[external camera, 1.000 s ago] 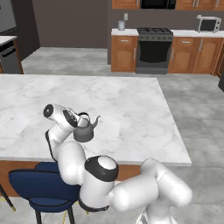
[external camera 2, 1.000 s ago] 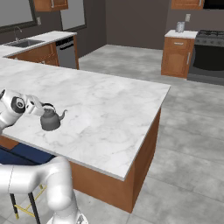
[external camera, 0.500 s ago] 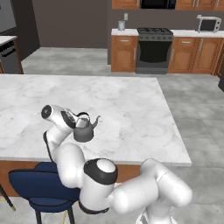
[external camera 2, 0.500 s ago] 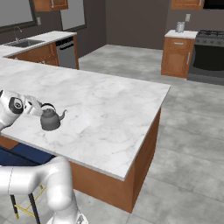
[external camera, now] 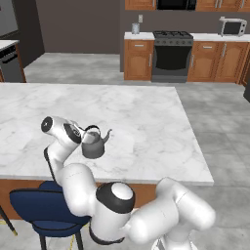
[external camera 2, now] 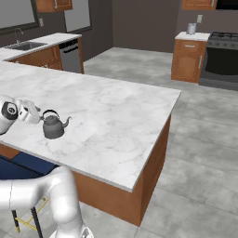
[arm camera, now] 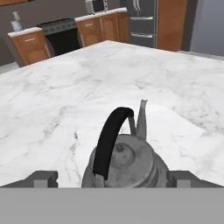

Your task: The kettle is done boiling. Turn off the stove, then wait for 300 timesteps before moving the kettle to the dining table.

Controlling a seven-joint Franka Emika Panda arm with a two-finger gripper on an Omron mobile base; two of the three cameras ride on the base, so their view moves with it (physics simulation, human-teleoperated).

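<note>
While the kettle (external camera: 93, 145) stood upright on the dining table (external camera: 146, 122), a little left of the middle of the left base view, the gripper (external camera: 78, 138) was just beside it on its left side. Its fingers were wide apart and they did not clamp anything. In the hand view the two dark fingertips (arm camera: 43, 178) rose at the bottom of the frame, one on each side of the kettle (arm camera: 124, 162), and neither one seemed to touch its body. The arched black handle (arm camera: 110, 135) rose in the middle of that frame, and the thin spout (arm camera: 141, 117) pointed away from the camera, toward the upper part of the frame.

In the right base view the kettle (external camera 2: 53, 125) was at the left of the frame, near the front edge of the marble top (external camera 2: 111, 111), with the gripper (external camera 2: 33, 114) close at its left. The spout pointed to the right there.

The stove (external camera: 172, 53) stood at the top of the left base view, between wooden cabinets (external camera: 138, 58), well apart from the table. A microwave (external camera: 232, 26) sat on the counter in the upper right corner. A blue chair (external camera: 41, 207) was at the lower left, under the table edge.
</note>
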